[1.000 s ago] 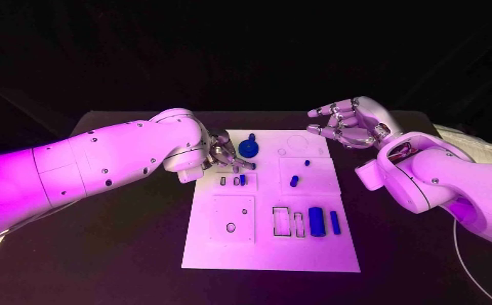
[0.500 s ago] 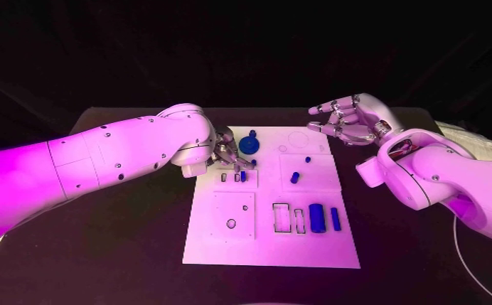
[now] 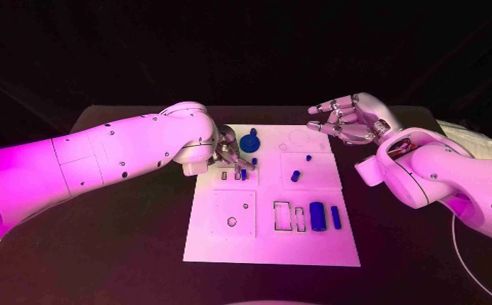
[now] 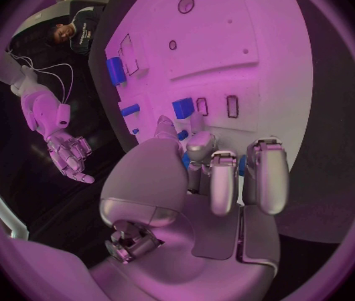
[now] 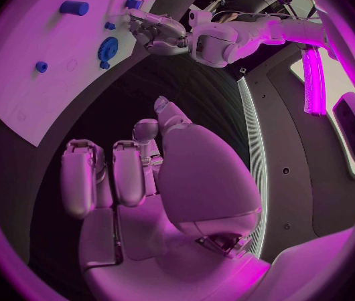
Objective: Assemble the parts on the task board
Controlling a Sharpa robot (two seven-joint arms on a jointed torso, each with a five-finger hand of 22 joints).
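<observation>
The white task board lies in the middle of the table. My left hand hovers low over its far left part, fingers curled down beside the blue gear. In the left wrist view bits of blue show between those fingers; whether they grip a part is hidden. A small blue block stands by two narrow slots just past the thumb. My right hand is raised beyond the board's far right corner, fingers apart and holding nothing.
Two blue bars lie at the board's near right beside two rectangular slots. A short blue peg and a smaller one stand mid-board. Bare black table surrounds the board.
My left arm has edged slightly rightwards over the board, its hand staying by the gear and slots. The right hand has stayed where it was.
</observation>
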